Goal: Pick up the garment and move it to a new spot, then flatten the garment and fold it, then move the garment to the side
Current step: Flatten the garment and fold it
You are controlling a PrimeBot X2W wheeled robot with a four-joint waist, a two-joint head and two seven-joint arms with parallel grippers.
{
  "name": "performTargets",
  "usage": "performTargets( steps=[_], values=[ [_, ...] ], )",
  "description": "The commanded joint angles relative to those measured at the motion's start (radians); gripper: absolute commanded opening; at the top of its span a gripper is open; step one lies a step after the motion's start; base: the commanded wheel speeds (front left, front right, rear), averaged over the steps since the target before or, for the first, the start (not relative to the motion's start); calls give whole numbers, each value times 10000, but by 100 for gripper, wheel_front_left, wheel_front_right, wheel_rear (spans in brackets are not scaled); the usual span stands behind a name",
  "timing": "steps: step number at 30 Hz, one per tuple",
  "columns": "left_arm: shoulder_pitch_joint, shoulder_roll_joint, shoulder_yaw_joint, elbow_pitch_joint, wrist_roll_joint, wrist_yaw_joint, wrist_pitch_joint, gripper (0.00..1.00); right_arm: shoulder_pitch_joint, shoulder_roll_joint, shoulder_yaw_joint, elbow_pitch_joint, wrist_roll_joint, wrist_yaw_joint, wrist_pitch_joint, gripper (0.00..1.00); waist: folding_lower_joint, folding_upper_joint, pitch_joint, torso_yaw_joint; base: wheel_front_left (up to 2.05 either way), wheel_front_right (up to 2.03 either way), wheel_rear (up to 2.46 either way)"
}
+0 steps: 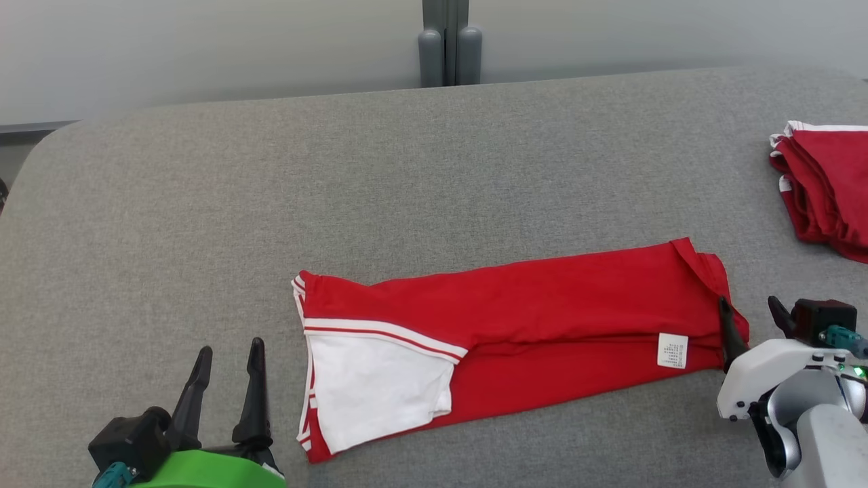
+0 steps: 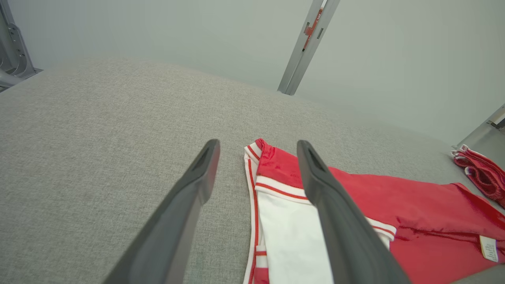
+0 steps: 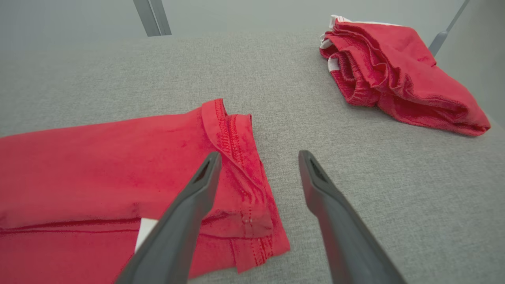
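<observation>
A red garment with a white panel and white-striped trim lies folded into a long strip across the grey padded table. My left gripper stands open just left of the garment's white end, holding nothing. At the strip's right end my right gripper is open too, its left finger over the red hem and its right finger over bare table. A small white label shows near that end.
A second red garment lies bunched at the table's right edge, also seen in the right wrist view. A grey post stands behind the table's far edge. The table's rounded left corner is at the far side.
</observation>
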Motion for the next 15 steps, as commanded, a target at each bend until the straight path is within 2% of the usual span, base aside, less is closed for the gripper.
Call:
performTargets(
  steps=[1,9,15],
  values=[
    [-192,-40,56,57,61,67,-88,100,-230,-231,110,159,106,-19,315,100,1,0,44,48,0,0,0],
    [-402,-30,195,256,248,143,-236,100,-807,-962,757,1293,554,-19,2038,100,1,0,216,412,0,0,0],
    [-499,-19,287,348,425,95,-347,100,-959,-1165,1259,1860,1110,-16,2541,100,1,0,274,571,0,0,0]
  ],
)
